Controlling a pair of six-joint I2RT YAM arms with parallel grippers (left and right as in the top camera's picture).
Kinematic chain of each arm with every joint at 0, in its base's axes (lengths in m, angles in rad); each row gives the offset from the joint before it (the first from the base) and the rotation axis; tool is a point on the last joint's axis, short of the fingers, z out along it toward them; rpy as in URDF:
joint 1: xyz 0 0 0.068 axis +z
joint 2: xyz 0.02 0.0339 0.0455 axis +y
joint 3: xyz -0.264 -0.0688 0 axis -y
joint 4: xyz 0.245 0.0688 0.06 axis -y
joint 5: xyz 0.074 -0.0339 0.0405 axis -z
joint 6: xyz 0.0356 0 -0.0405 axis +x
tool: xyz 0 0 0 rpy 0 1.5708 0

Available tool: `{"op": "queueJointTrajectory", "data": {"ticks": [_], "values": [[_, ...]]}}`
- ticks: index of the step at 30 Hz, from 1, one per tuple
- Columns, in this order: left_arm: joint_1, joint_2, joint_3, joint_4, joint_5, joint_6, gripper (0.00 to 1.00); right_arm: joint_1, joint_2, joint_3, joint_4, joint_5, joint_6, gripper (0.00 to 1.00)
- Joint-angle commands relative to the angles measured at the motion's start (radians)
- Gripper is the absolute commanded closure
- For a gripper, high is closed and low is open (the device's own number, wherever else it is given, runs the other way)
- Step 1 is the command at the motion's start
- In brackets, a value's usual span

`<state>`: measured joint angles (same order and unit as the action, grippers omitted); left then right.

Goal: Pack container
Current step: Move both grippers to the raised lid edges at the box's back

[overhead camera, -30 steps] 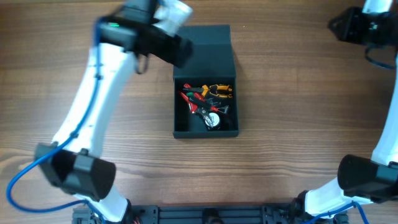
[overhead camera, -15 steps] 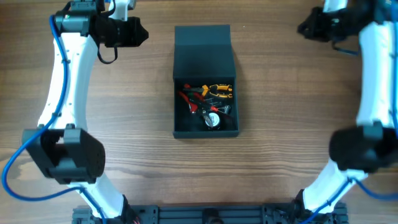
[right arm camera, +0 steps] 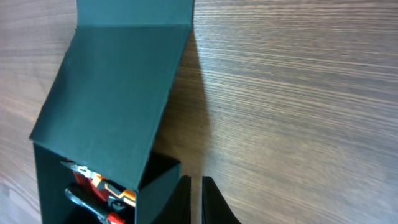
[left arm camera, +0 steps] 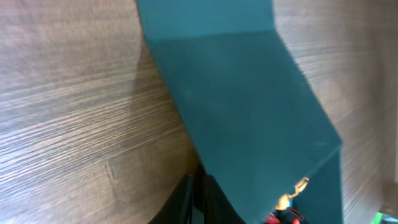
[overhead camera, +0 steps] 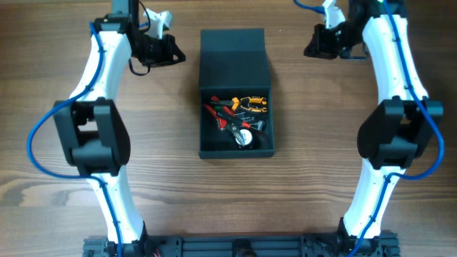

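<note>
Teal-grey container (overhead camera: 235, 148) has its lid (overhead camera: 233, 61) open toward the desk's (overhead camera: 321, 143) far edge. Left gripper (overhead camera: 176, 51) and right gripper (overhead camera: 309, 50), both closed and empty, flank it. Uneven pushing could skew the container.

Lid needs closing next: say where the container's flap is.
Overhead view: the flap stands open at the far edge of the container, mid-table, between the left pincer and the right pincer.
</note>
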<state>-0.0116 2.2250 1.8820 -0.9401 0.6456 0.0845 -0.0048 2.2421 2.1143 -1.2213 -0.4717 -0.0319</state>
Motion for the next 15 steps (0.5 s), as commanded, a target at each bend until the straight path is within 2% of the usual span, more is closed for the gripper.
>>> {"op": "queueJointTrajectory", "data": {"ticks": [1,15], "values": [[0.005,0.067,-0.004,0.014,0.097,0.019,0.93,0.021,0.047,0.004,0.018,-0.027,-0.016,0.94],[0.005,0.155,-0.004,0.055,0.106,0.015,0.94,0.045,0.158,0.004,0.042,-0.069,-0.016,0.94]]}}
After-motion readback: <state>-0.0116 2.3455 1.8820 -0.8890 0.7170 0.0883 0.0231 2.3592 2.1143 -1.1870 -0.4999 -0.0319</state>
